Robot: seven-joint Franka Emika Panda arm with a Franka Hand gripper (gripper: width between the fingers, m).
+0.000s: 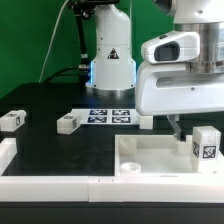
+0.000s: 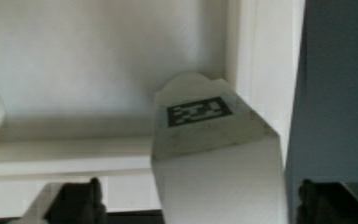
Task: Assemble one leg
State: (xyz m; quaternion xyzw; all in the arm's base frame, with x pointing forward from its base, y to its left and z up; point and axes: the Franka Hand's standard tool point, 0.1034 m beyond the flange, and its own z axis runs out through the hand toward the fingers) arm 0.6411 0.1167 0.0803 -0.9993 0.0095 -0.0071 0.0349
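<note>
A leg [image 1: 205,146], a small white block with a square tag, stands upright at the tray-like part's [image 1: 135,150] corner on the exterior view's right. My gripper [image 1: 190,132] hangs right over it, one finger [image 1: 176,126] showing beside the leg's top. In the wrist view the leg [image 2: 220,150] reaches up between my two dark fingers [image 2: 78,200], with a clear gap on one side. The jaws stand wide and open around it. Two more legs [image 1: 12,120] [image 1: 68,123] lie on the black table at the exterior view's left.
The marker board [image 1: 110,114] lies on the table in front of the robot base [image 1: 110,60]. A small white piece [image 1: 147,122] sits behind the tray-like part. A low white wall [image 1: 40,182] runs along the front and left edges.
</note>
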